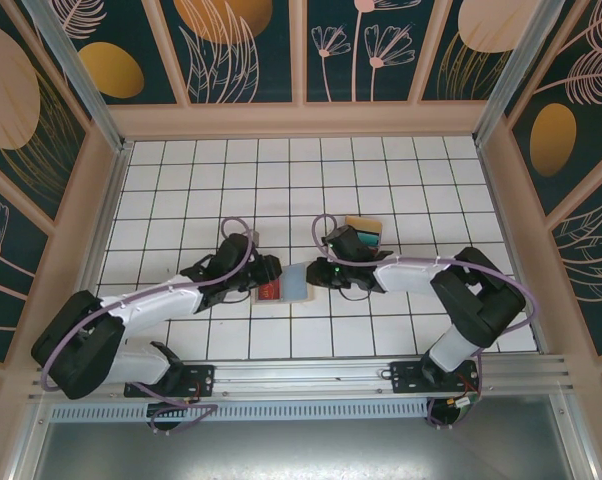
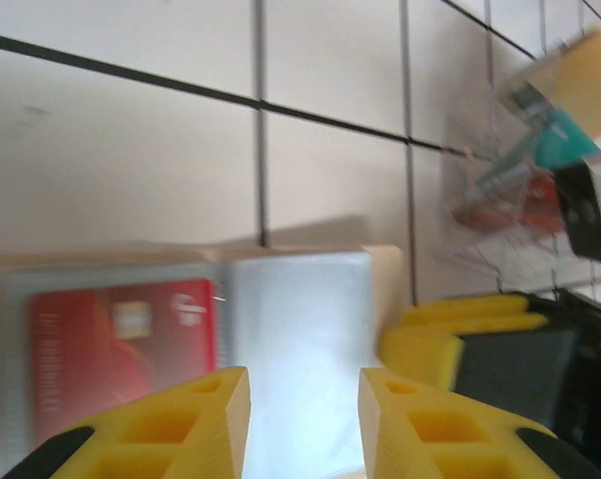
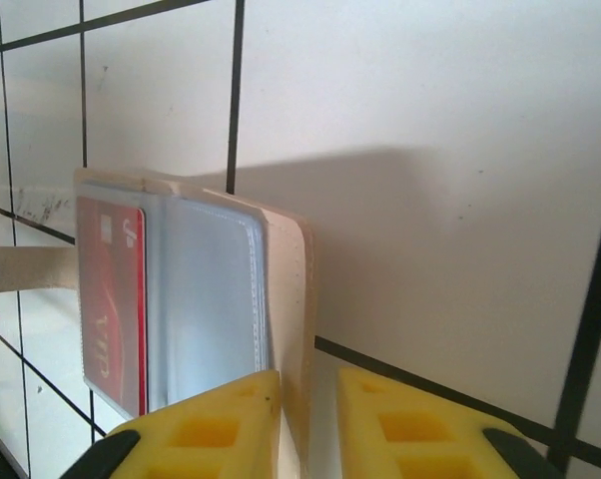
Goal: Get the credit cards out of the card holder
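The tan card holder (image 1: 281, 288) lies unfolded on the white tiles between both arms. A red credit card (image 2: 121, 344) sits in its left clear pocket; the right pocket (image 2: 300, 319) looks pale blue-grey. My left gripper (image 2: 303, 384) is open, its yellow fingers hovering over the right pocket with nothing between them. My right gripper (image 3: 308, 384) is part open at the holder's raised right cover edge (image 3: 289, 279), and its yellow fingers (image 2: 460, 339) are at that edge. The red card (image 3: 111, 299) is in the far pocket in the right wrist view. In the top view both grippers (image 1: 269, 272) (image 1: 319, 272) meet over the holder.
A small pile of loose cards, yellow and teal on top (image 1: 364, 230), lies on the tiles just behind the right gripper, blurred in the left wrist view (image 2: 570, 90). Wooden walls (image 1: 301, 120) ring the tiled floor; the arm bases stand at the near rail.
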Robot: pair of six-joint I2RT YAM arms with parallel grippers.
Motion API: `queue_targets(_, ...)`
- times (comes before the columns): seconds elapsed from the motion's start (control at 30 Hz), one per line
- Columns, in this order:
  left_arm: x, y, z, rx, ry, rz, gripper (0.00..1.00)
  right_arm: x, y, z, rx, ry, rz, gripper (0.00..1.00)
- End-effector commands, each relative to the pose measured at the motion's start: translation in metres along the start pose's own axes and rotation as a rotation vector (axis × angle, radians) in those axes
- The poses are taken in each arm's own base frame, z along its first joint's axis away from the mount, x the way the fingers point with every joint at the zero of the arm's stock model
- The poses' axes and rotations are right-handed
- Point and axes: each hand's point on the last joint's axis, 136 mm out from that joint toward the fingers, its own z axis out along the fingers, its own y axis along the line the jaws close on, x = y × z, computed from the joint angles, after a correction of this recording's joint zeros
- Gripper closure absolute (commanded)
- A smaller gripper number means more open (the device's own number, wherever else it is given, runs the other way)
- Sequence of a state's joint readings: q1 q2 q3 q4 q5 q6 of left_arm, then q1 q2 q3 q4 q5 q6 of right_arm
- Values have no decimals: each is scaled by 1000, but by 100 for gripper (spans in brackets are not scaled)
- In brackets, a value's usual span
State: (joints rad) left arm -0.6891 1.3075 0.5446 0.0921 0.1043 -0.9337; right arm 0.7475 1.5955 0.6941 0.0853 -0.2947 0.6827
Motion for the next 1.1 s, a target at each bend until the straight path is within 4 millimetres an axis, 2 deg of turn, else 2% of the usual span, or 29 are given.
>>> queue_targets(0.0,1,37,-7,-118,-16,-14,65,-20,11,-15,16,-58,-22,69)
queue_targets(0.17,0,52,-14,-146,-34,-20,66,-34,18,-30,36,-118,-25,58)
queue_targets(0.33,0,55,-17,-143,-43,-28,67,-44,39,-44,-11,-156,-52,57)
queue_targets(0.43,5,55,-15,-129,-27,-35,69,-44,58,-46,-76,-149,-77,63)
queue_targets(0.57,10,56,-13,-114,-7,-46,74,-32,73,-38,-145,-102,-90,73)
queue_targets(0.7,14,52,-11,-86,12,-48,75,-18,75,-22,-188,-38,-80,84)
queue_targets(0.9,19,42,-6,-22,46,-55,81,-2,74,-2,-255,39,-45,86)
queue_targets(1.07,25,47,2,-48,87,-56,83,1,75,13,-276,85,-45,85)
